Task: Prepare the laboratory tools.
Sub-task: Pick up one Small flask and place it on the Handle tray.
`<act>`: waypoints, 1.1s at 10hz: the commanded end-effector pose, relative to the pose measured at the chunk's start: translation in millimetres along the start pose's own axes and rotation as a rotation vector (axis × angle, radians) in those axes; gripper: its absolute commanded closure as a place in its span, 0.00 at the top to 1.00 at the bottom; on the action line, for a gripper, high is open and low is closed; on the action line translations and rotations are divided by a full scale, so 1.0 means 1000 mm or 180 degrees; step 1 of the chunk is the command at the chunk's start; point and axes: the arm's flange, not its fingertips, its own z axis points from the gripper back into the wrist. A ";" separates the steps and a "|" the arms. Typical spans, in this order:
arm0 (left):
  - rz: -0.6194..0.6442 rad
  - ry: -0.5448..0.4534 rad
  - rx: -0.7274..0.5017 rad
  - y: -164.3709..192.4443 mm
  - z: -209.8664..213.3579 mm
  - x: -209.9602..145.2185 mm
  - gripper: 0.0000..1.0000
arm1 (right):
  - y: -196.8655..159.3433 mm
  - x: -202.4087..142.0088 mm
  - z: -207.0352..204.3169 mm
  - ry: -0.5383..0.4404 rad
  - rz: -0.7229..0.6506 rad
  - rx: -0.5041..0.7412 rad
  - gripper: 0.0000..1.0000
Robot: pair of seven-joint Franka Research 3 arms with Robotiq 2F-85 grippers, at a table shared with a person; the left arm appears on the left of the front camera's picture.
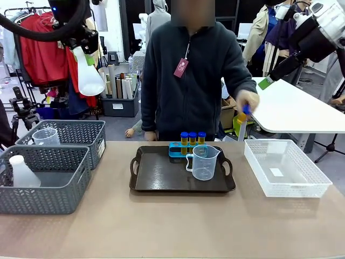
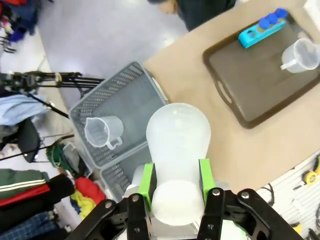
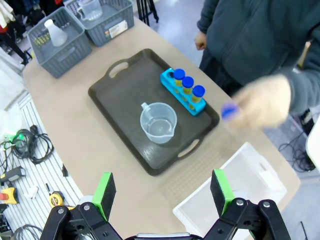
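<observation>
Left gripper (image 2: 176, 180) pinches translucent white conical flask (image 2: 177, 135) by its neck, high over table's (image 1: 161, 226) left edge, prob. bound for dark brown handled tray (image 1: 161, 183). Right gripper (image 3: 162, 182) hangs spread, empty. Person's hand (image 1: 248, 101) holds 4th blue-capped tube (image 1: 243, 116) beyond tray's far right corner, likely for small blue rack (image 1: 175, 148) at tray's far edge.

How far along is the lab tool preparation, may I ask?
Done: the small blue rack with three blue-capped amber tubes and the clear plastic handled beaker sit on the dark brown tray. In hand: the left tool holds the translucent white conical flask aloft; the person's hand carries a fourth blue-capped tube. Left: likely both onto the tray.
</observation>
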 end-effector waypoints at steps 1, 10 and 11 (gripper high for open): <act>0.0067 0.0028 0.0037 0.002 -0.009 -0.004 0.00 | -0.001 0.001 0.001 -0.0043 0.0031 0.0035 1.00; -0.0368 0.0049 -0.0251 -0.040 -0.038 0.048 0.00 | -0.001 0.001 0.001 -0.0043 0.0031 0.0035 1.00; -0.0430 0.0050 -0.0257 -0.044 -0.045 0.054 0.00 | -0.001 0.001 0.001 -0.0043 0.0031 0.0035 1.00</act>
